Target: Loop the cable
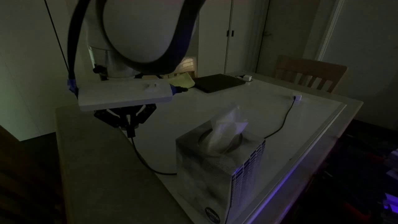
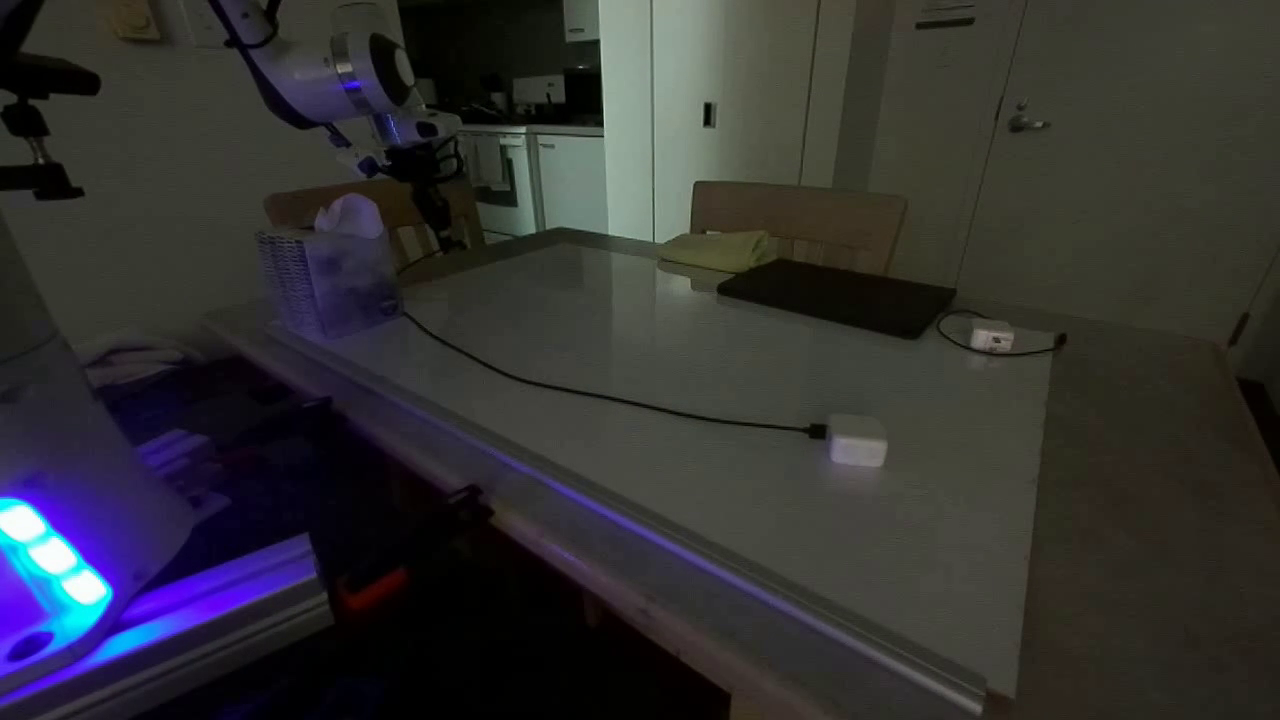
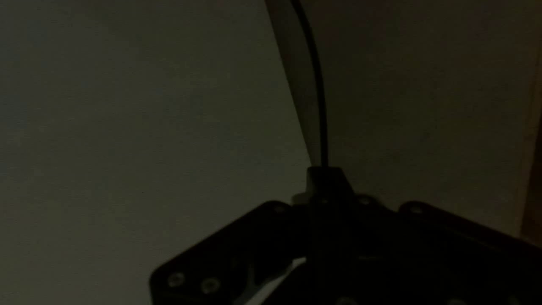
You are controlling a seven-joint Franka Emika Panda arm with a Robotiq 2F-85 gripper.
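Observation:
The cable is a long thin black cord. In an exterior view it hangs from the fingertips and curves down to the table (image 1: 144, 163), passes behind the tissue box (image 1: 205, 168), and runs on to a small white plug (image 1: 297, 97). In an exterior view its long stretch (image 2: 590, 395) lies in a gentle curve from the tissue box (image 2: 345, 285) to the plug (image 2: 857, 440). My gripper (image 1: 131, 133) is shut on the cable near its free end, above the table's edge; it also shows in an exterior view (image 2: 447, 238). In the dark wrist view the cable (image 3: 317, 67) leads away from the closed fingertips (image 3: 325, 176).
A flat dark pad (image 2: 835, 297), a folded yellow cloth (image 2: 715, 250) and a second white charger (image 2: 992, 336) with a short black cord lie along the table's far side. A wooden chair (image 1: 311, 70) stands at the table. The tissue box stands close to the gripper's side.

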